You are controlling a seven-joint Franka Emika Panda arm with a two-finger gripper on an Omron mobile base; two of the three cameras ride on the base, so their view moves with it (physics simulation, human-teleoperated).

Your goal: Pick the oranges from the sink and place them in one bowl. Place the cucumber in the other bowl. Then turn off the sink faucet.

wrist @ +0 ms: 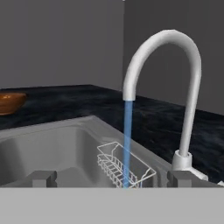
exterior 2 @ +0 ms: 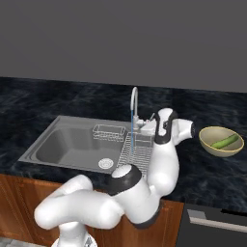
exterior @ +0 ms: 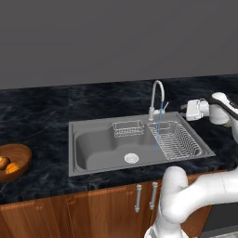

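The sink faucet (exterior: 158, 95) arches over the sink (exterior: 93, 145) and a thin blue water stream (exterior: 157, 132) runs from its spout. My gripper (exterior: 182, 108) hovers just right of the faucet, level with its base, open and empty. In the hand view the faucet (wrist: 183, 83) stands close ahead, with the stream (wrist: 127, 140) falling past the wire basket (wrist: 124, 168). Both oranges (exterior: 8, 165) lie in the brown wooden bowl (exterior: 24, 152) on the counter at far left. The cucumber (exterior 2: 226, 142) rests in the olive-yellow bowl (exterior 2: 216, 150) right of the sink (exterior 2: 62, 140).
A ribbed drainer rack (exterior: 175, 141) fills the sink's right section, and the round drain (exterior: 131, 158) sits in the basin floor. Dark marble counter (exterior: 42, 121) surrounds the sink, with a grey wall behind. Wooden cabinet doors (exterior: 107, 204) run below.
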